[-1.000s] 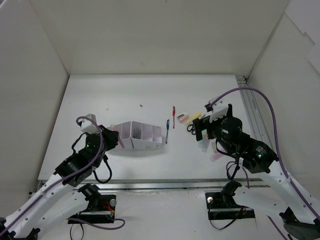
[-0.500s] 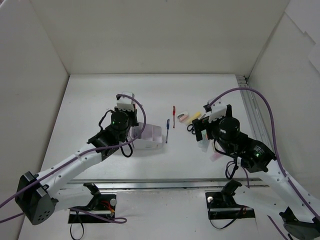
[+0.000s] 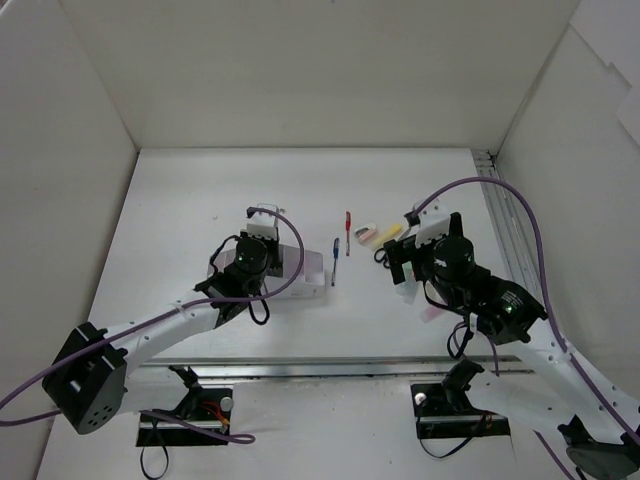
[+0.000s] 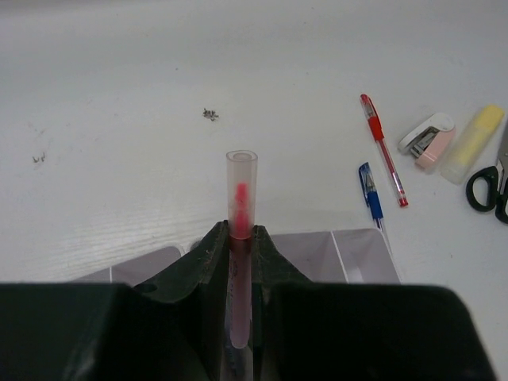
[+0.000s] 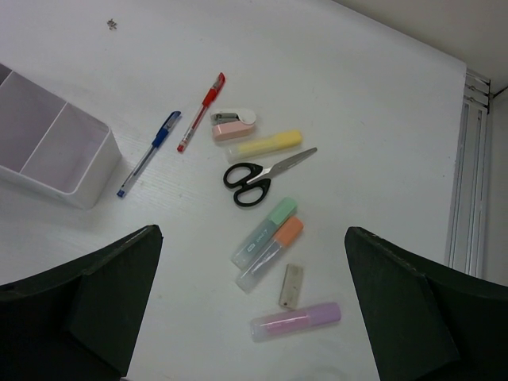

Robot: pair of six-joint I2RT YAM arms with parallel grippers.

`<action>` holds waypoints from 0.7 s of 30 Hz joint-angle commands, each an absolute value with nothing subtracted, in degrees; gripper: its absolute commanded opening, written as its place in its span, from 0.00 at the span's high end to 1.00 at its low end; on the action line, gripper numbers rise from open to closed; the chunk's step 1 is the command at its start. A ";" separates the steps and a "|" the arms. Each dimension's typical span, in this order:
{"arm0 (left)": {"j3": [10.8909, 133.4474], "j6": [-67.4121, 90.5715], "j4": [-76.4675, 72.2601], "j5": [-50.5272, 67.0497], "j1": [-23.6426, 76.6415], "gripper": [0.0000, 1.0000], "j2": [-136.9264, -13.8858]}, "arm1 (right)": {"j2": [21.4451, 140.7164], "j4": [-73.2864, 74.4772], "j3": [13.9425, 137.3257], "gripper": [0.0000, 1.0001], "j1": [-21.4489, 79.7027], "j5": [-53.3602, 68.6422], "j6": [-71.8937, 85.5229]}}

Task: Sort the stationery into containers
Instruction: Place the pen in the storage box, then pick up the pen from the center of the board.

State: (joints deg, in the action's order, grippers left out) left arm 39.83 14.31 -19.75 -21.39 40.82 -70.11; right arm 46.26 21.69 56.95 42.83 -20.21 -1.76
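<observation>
Just above organizer, left jaws around marker.

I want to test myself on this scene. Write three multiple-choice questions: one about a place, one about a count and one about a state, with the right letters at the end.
1. Where does the blue pen lie?
A. inside a compartment
B. outside, next to the organizer
C. leaning on the back wall

2. How many short markers lie loose in the right wrist view?
A. four
B. two
C. seven

3. The left gripper is
A. open and empty
B. open around a pen
C. shut on a clear-capped marker

1 B: the pen lies flat by the organizer's end wall.
2 A: yellow marker, green marker, orange marker, pink marker.
3 C: the jaws clamp its barrel.
</observation>
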 commanded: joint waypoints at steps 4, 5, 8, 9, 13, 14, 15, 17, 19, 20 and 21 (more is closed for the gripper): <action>39.64 19.51 -22.51 -21.97 40.96 0.74 -66.28 | 46.49 18.81 56.51 0.02 42.01 -23.03 -0.62; 39.73 20.12 -21.11 -22.15 40.96 0.58 -65.83 | 46.67 18.72 56.51 0.02 42.01 -22.59 -0.44; 39.99 21.18 -18.38 -21.63 40.96 0.26 -63.73 | 47.37 18.72 56.42 0.02 41.75 -22.41 -0.26; 40.08 21.53 -17.50 -21.27 40.96 0.22 -62.94 | 47.81 18.72 56.43 0.02 41.49 -22.50 -0.26; 41.04 23.20 -13.11 -21.36 40.96 0.02 -57.76 | 49.13 18.72 56.86 0.02 40.78 -22.68 3.15; 41.48 23.73 -10.83 -21.18 40.96 0.01 -56.70 | 49.65 18.72 57.04 0.02 40.52 -22.24 3.95; 41.75 24.08 -9.59 -20.92 40.96 0.01 -55.65 | 51.14 18.81 57.30 0.02 40.26 -21.80 4.74; 43.06 24.96 -4.87 -19.87 40.96 0.01 -52.57 | 52.90 18.72 57.57 0.02 39.38 -20.66 7.28; 44.46 25.75 1.62 -18.55 40.96 0.00 -50.19 | 56.50 18.81 58.44 0.02 38.32 -19.43 10.10; 44.73 26.19 3.24 -18.28 40.96 0.01 -49.23 | 57.99 18.72 58.80 0.02 38.15 -17.68 10.98; 45.00 27.67 4.99 -18.19 40.96 0.01 -47.48 | 61.14 18.81 59.84 0.02 37.80 -16.45 13.16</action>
